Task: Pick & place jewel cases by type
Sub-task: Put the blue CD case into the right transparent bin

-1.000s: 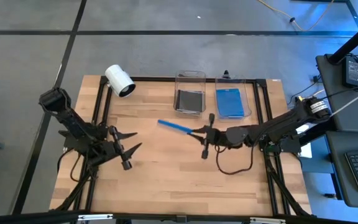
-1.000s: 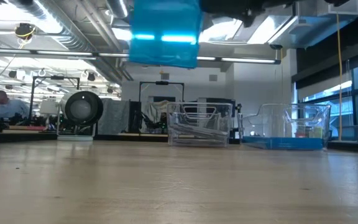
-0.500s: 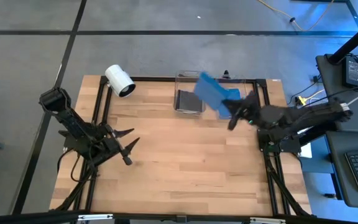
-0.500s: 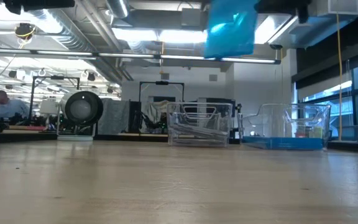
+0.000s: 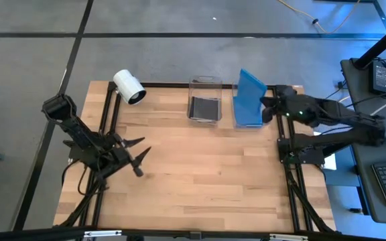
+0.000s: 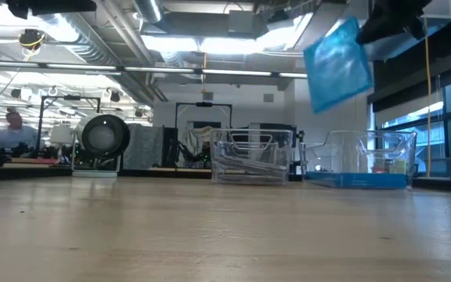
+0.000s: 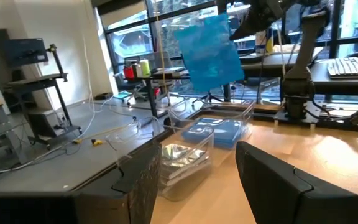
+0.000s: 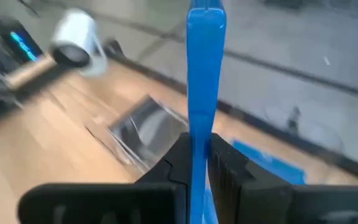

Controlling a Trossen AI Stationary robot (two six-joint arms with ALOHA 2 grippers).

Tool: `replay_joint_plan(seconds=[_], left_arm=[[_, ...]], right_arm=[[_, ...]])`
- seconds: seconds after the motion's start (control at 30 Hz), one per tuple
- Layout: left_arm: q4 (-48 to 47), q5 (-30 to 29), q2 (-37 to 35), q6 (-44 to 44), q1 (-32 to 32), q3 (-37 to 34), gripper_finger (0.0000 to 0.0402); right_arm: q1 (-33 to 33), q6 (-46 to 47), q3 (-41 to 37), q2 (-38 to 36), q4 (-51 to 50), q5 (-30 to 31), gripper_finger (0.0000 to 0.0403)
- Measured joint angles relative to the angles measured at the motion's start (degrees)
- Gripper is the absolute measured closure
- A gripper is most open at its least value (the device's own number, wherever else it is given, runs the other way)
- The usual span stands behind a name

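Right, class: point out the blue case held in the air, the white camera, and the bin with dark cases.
blue case [image 5: 250, 90]: high view, its flat face.
white camera [image 5: 129, 87]: high view, its round body.
bin with dark cases [image 5: 205, 83]: high view, its far rim.

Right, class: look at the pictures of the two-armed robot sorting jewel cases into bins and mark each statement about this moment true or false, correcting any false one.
1. The right gripper is shut on a blue jewel case. True.
2. The held case lies flat on the table. False: it is lifted in the air, tilted, over the right-hand bin.
3. The left-hand bin holds dark cases. True.
4. The left gripper holds a dark case. False: it is open and holds nothing, over the table's left part.
5. The white camera stands inside a bin. False: it lies on the table's far left corner, apart from both bins.
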Motion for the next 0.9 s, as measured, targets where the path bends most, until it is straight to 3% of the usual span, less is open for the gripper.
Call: replay_joint_plan(seconds=[0.27, 0.63, 0.8, 0.9], left_arm=[[-0.1, 0.0, 0.0, 0.0, 2.7, 0.0, 0.0197], [-0.1, 0.0, 0.0, 0.0, 5.6, 0.0, 0.0197], [-0.1, 0.0, 0.0, 0.0, 5.7, 0.0, 0.0197], [-0.1, 0.0, 0.0, 0.0, 5.7, 0.0, 0.0197]], right_arm=[[-12.8, 2.9, 6.8, 7.2, -14.0, -12.7, 0.0364], [-30.9, -6.7, 11.9, 20.2, -15.4, -34.5, 0.0364], [-39.7, -10.5, 12.9, 26.0, -16.1, -38.6, 0.0364], [-44.8, -12.2, 13.6, 29.0, -16.1, -45.0, 0.0364]])
